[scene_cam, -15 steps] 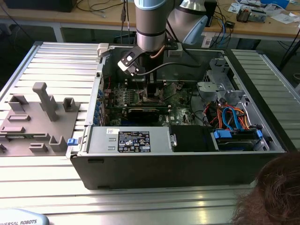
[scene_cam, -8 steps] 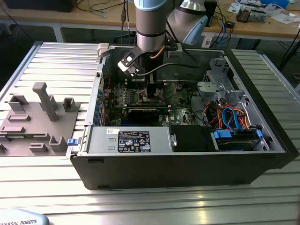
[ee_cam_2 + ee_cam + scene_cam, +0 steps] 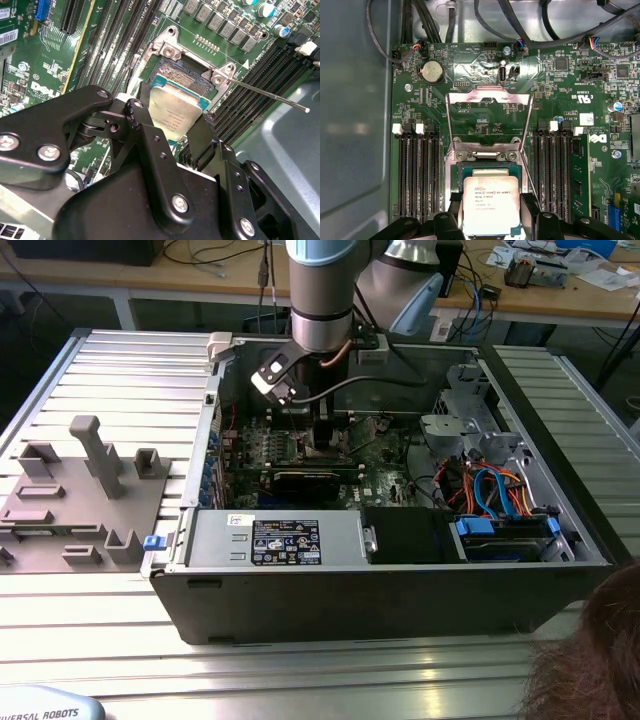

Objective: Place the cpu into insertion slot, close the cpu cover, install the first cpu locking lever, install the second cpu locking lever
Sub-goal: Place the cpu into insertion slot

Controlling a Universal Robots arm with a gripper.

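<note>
While clamped by two opposite edges between the black fingers of the claw (image 3: 172, 119), the cpu (image 3: 490, 202) lies over the insertion slot (image 3: 184, 75), leaving a strip of gold-glinting contact field uncovered; whether chip and socket touch cannot be told. Cpu cover (image 3: 489, 93): silver frame, swung up, standing open at one edge of the slot. Locking lever (image 3: 265, 93): thin metal rod, raised free, slanting over memory slots (image 3: 250, 80) on the green motherboard (image 3: 560, 85), toward the far wall of the open computer case (image 3: 400, 570).
</note>
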